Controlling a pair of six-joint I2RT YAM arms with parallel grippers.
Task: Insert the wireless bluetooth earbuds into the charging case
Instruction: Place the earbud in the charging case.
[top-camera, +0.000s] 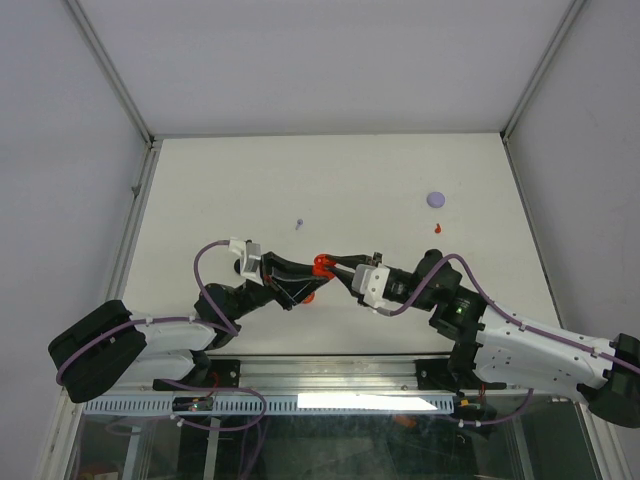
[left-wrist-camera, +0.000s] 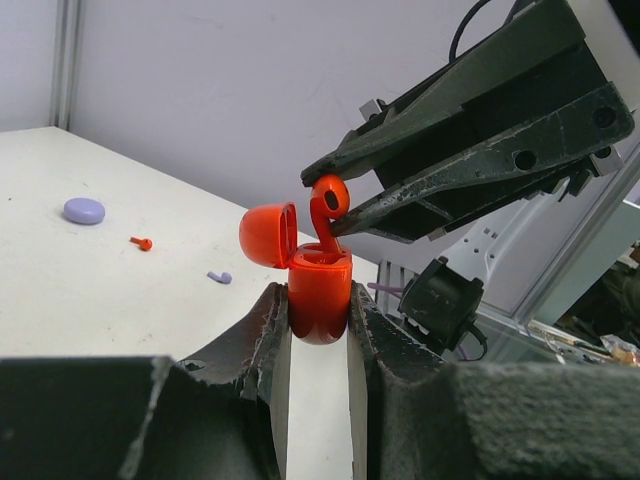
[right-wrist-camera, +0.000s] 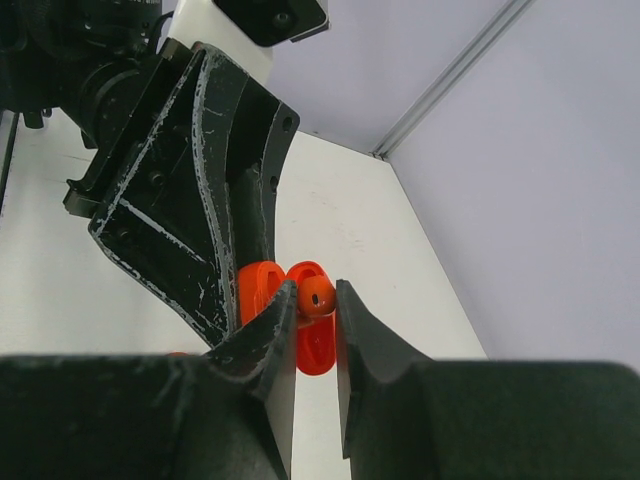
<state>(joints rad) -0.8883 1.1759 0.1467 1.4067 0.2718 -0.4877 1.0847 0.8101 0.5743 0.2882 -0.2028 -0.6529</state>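
A: Left gripper?
B: Pinching the red charging case by its sides. Case upright, lid tipped open.
A: Right gripper?
B: Closed tight on a red earbud, head up, stem tip at the case's open top.
A: Loose pieces?
B: Lavender earbud out on the counter. Second red earbud near a lavender disc, far right.

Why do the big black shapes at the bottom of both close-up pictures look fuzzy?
Left wrist view: the left gripper sits too near the lens and blurs; the red charging case is sharp. Right wrist view: likewise the right gripper, red earbud crisp. Top view: even light.
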